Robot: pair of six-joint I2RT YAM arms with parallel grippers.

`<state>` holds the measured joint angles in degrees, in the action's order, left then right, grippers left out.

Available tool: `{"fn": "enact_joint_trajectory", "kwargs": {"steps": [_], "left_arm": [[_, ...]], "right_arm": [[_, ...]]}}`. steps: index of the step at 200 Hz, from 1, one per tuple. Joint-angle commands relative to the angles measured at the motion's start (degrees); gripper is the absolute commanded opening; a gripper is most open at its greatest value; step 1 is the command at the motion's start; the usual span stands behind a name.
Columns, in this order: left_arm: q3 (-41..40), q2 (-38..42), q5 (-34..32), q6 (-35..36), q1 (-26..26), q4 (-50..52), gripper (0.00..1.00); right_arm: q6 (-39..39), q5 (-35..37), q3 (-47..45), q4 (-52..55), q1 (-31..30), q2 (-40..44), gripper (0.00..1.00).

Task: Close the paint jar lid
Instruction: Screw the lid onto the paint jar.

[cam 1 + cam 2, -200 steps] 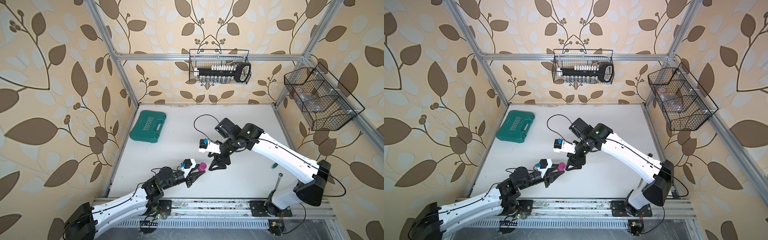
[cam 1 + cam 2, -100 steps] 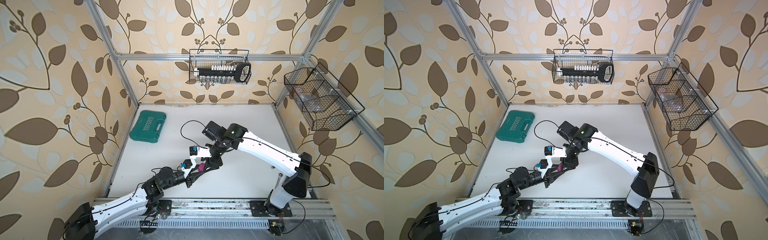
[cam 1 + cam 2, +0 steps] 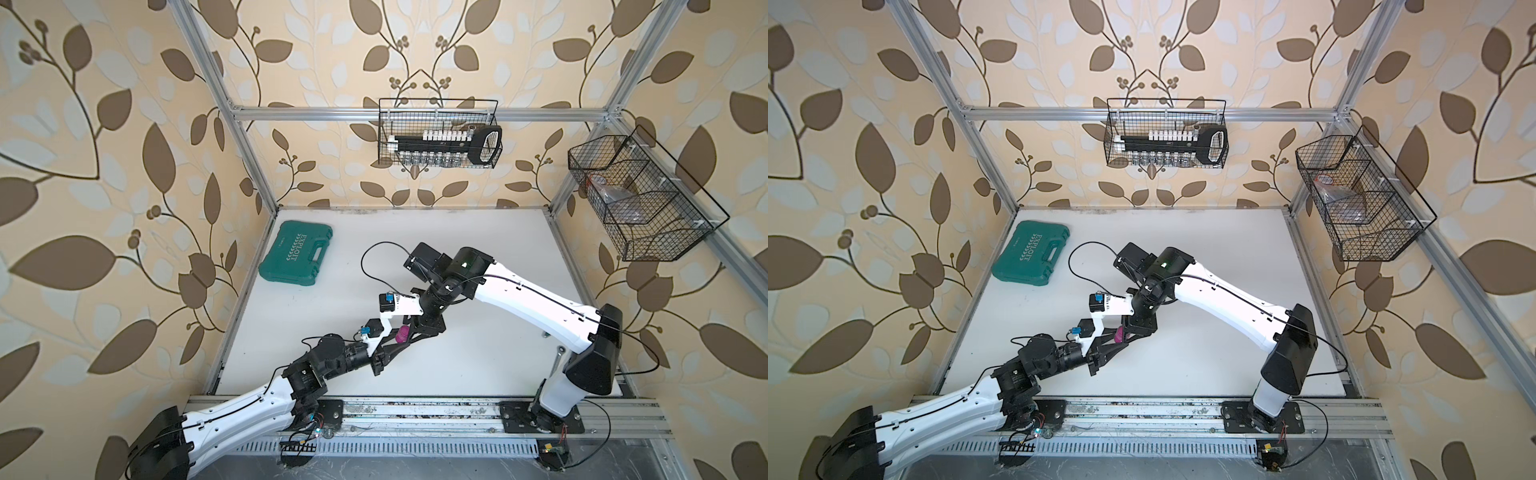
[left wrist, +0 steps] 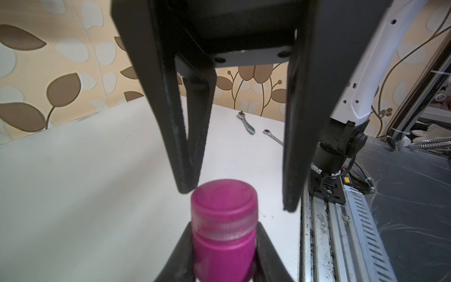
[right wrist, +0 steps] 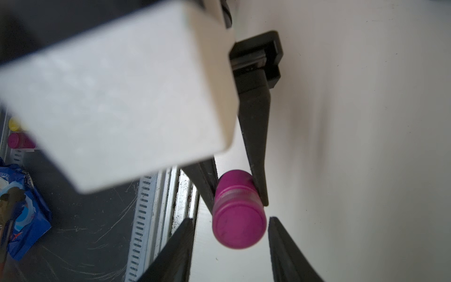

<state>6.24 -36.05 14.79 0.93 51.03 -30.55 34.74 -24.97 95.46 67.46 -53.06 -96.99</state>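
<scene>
My left gripper (image 3: 400, 340) (image 4: 223, 246) is shut on the magenta paint jar (image 3: 402, 335) (image 3: 1119, 335) (image 4: 224, 258) and holds it above the white table, near the front. The lid (image 4: 224, 202) (image 5: 239, 227), a paler pink cap, sits on the jar's top. My right gripper (image 3: 407, 332) (image 5: 230, 219) (image 4: 238, 199) is open and straddles the lid, with a small gap on each side between its fingers (image 5: 180, 241) and the cap. In the right wrist view the left gripper's fingers (image 5: 256, 146) clamp the jar body (image 5: 234, 182).
A green tool case (image 3: 296, 259) lies at the back left of the table (image 3: 478, 374). Wire baskets hang on the back wall (image 3: 438, 137) and the right wall (image 3: 640, 199). Two wrenches (image 4: 246, 122) lie near the right arm's base. Other small jars (image 5: 19, 140) sit off the table's front.
The right arm swung left to the jar held by the left gripper, and its jaws narrowed around the lid. The left gripper and jar stayed put.
</scene>
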Motion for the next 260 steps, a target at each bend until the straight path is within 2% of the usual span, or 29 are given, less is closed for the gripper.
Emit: {"fn": "enact_joint_trajectory", "kwargs": {"steps": [1, 135, 160, 189, 209, 260], "left_arm": [[1.67, 0.63, 0.79, -0.49, -0.05, -1.06, 0.12], [1.68, 0.96, -0.30, -0.14, -0.07, -1.19, 0.11], [1.36, 1.33, -1.23, 0.13, -0.06, -1.69, 0.11], [0.97, 2.20, -2.46, 0.39, -0.05, -2.19, 0.10], [0.79, 2.82, -3.13, 0.72, -0.09, -2.17, 0.10], [0.39, 3.86, -4.32, 1.15, -0.05, -2.09, 0.10]], "right_arm": [[-0.14, 0.06, -0.25, 0.30, -0.54, -1.01, 0.48], [-4.30, -2.65, -4.43, -4.34, -0.55, 0.21, 0.31], [-9.73, -2.98, -5.78, -6.42, -0.55, 0.57, 0.30], [-19.94, -2.68, -6.29, -7.46, -0.54, -1.47, 0.30], [-27.00, -2.16, -5.98, -7.54, -0.71, -3.76, 0.27], [-38.83, -1.94, -6.44, -9.47, -1.96, -6.96, 0.22]]}}
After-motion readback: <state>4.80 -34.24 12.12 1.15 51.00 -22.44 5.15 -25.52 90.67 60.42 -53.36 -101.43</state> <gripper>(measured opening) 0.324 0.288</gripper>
